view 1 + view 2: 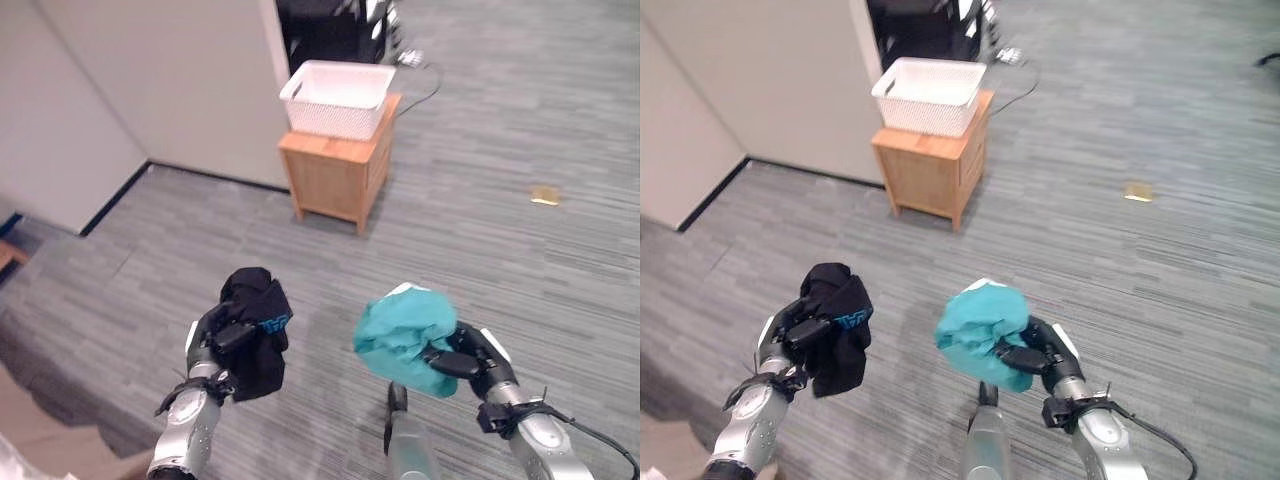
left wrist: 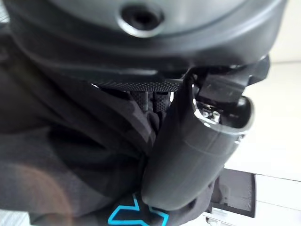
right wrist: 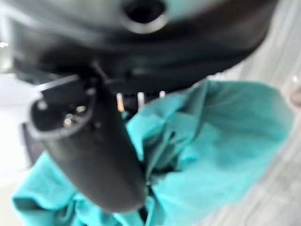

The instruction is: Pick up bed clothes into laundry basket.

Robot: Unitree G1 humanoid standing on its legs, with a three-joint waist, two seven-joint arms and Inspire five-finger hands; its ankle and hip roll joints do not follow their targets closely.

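My left hand (image 1: 215,338) is shut on a bunched black garment (image 1: 258,330) with a blue mark, held above the floor at the lower left. In the left wrist view the thumb (image 2: 188,160) presses into the black cloth (image 2: 70,160). My right hand (image 1: 468,362) is shut on a bundled teal garment (image 1: 403,335) at the lower right. The right wrist view shows the thumb (image 3: 101,155) clamped over the teal cloth (image 3: 225,141). A white laundry basket (image 1: 337,96) stands on a small wooden cabinet (image 1: 340,170) farther ahead, well beyond both hands.
Grey striped carpet (image 1: 480,250) stretches between me and the cabinet. A white wall panel (image 1: 160,80) rises at the left, next to the cabinet. A small tan object (image 1: 545,196) lies on the floor at the right. Dark furniture (image 1: 330,25) stands behind the basket.
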